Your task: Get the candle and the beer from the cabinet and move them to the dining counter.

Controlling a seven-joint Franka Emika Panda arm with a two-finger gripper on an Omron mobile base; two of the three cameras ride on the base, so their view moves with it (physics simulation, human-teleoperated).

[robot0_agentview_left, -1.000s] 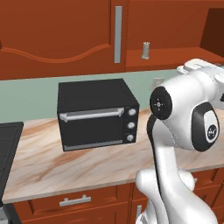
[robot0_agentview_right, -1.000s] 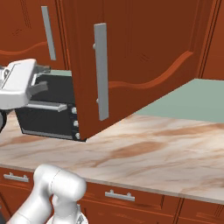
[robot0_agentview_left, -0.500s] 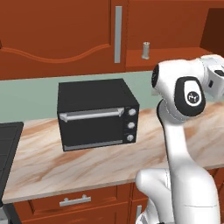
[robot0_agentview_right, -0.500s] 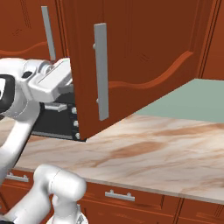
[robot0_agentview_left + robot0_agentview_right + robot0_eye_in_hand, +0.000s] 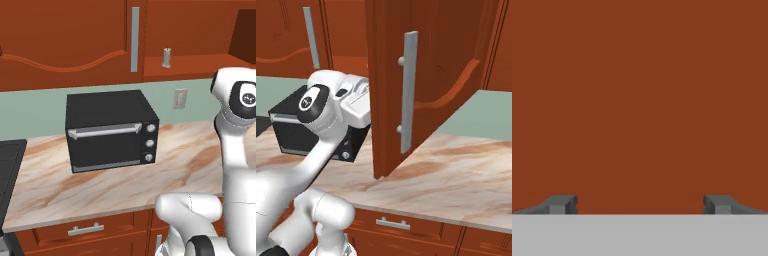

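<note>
Hand view: jaws (image 5: 640, 204) spread wide w/ nothing between them, tips far apart at the bottom, facing a flat red-brown wood surface close up. Left base view has the candle (image 5: 166, 57) upright on the open cabinet (image 5: 190, 30) shelf, just right of the closed door's grey bar handle (image 5: 135, 39), above and right of the black toaster oven (image 5: 111, 130) on the marbled counter (image 5: 190, 160). Right base view: cabinet door (image 5: 426, 75) swung open, robot's hand tucked behind its edge; beer can't be made out.
</note>
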